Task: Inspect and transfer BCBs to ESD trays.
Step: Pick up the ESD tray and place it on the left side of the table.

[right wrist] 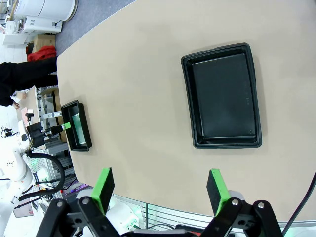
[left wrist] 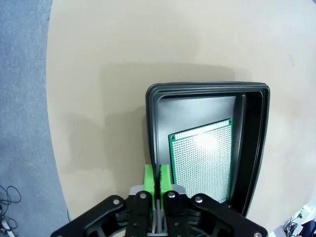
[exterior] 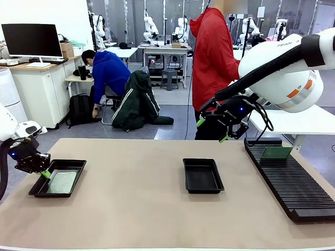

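A green BCB (left wrist: 202, 158), dotted in a fine grid, was seen in a black ESD tray (left wrist: 207, 90); the table (exterior: 136, 209) was plain tan.

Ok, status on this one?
Left jaws near-shut at left tray rim, BCB lying inside. Right jaws open, empty, raised. Middle tray empty. Nothing in the way.

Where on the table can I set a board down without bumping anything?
Widest bare table lies between the left tray and the centre tray; a narrower strip runs between the centre tray and the rack. Crowded: the left tray, holding a board with the left gripper at its rim, and the rack's far end near the right gripper.
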